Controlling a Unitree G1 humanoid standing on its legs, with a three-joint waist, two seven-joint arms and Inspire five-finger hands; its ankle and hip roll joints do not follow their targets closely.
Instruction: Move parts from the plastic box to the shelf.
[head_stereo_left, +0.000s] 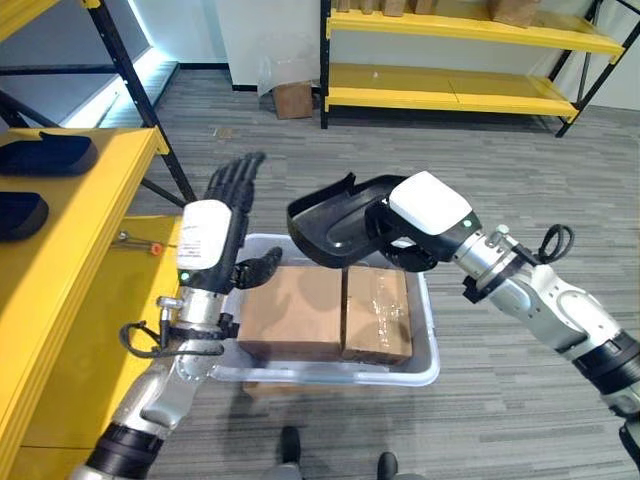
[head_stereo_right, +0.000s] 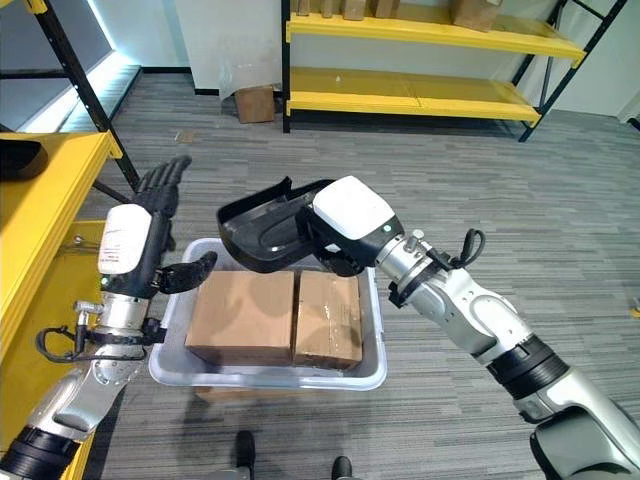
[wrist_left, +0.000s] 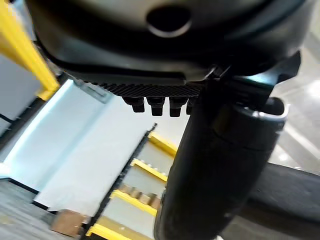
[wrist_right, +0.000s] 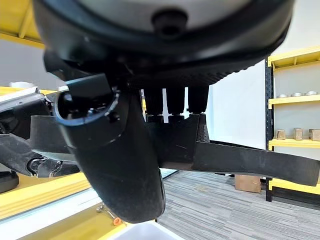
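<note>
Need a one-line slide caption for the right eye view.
Right hand lifts a black plastic part above the box; left hand open.

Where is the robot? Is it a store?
More likely a warehouse or storeroom: yellow metal shelves stand along the wall, cardboard boxes sit in a plastic box, and the right robot hand holds a black part.

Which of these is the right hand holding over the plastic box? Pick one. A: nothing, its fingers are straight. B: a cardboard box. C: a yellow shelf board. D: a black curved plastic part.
D: the right hand has its fingers curled round the black curved part, held above the plastic box with the two cardboard boxes lying inside; the left hand is open beside it.
</note>
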